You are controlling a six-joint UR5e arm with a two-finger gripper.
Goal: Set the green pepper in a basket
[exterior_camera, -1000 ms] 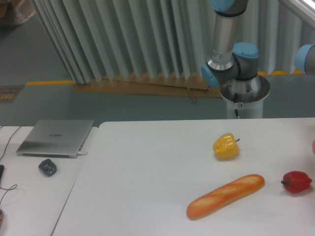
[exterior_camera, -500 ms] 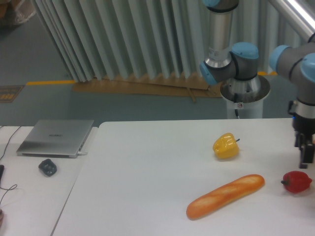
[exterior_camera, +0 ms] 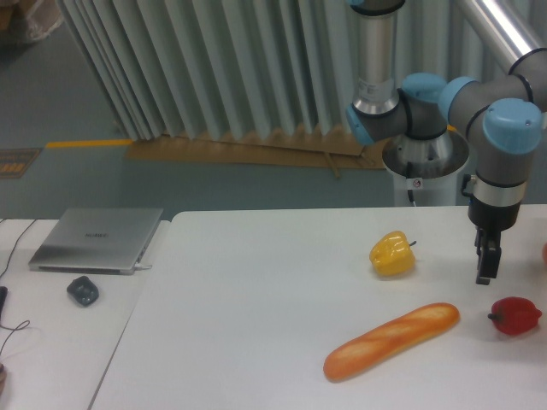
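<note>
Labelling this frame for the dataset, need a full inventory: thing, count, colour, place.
yellow pepper: 1, yellow, right of table centre
red pepper: 1, red, near the right edge
baguette: 1, orange-brown, front right, lying at a slant
table: 1, white, fills the foreground
laptop: 1, silver, shut, on the side table at left
mouse: 1, dark, in front of the laptop
cables: dark, far left edge
green pepper, basket: none in view
gripper: 1, dark, pointing down above the red pepper; whether the fingers are open cannot be told
</note>
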